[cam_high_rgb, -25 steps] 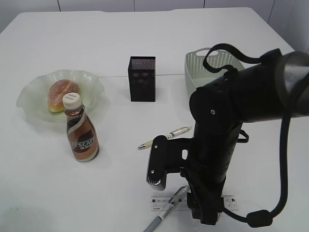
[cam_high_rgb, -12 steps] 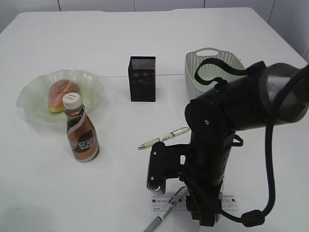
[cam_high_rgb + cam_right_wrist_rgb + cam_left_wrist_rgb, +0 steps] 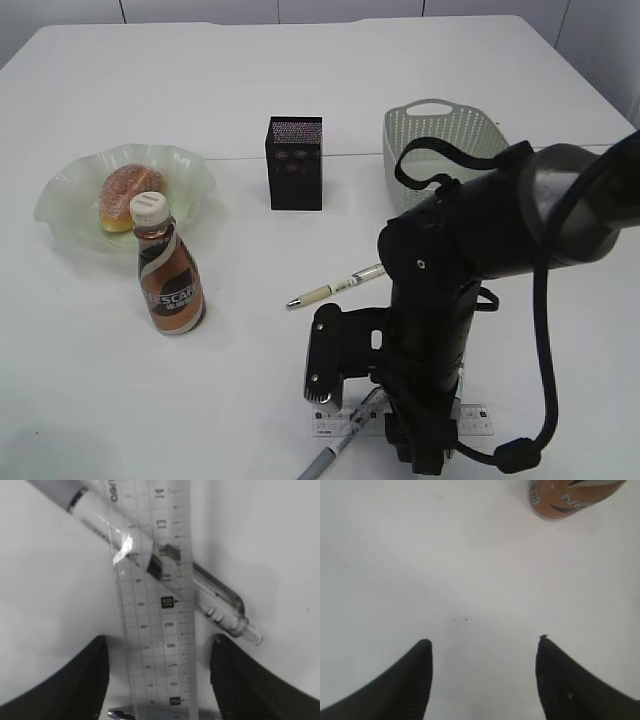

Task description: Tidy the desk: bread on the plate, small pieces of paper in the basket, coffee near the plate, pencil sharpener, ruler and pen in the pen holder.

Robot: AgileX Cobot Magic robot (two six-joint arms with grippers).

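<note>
lowered since a second ago, the right gripper (image 3: 157, 680) now straddles the ruler (image 3: 157, 605) with jaws spread, not yet clamped; a pen (image 3: 210, 600) lies crossed under it. the left gripper (image 3: 482, 652) gapes empty over the desk (image 3: 300, 90). further off, a second pen (image 3: 335, 286) waits outside the pen holder (image 3: 295, 163); coffee (image 3: 169, 270) sits beside the plate (image 3: 190, 165), bread (image 3: 128, 195) on it.

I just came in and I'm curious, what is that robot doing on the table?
It is tidying the desk. The right gripper hangs open over a clear ruler lying across a pen, ready to grab. The bread is already on the plate, with the coffee beside it. The left gripper is open and empty.
</note>
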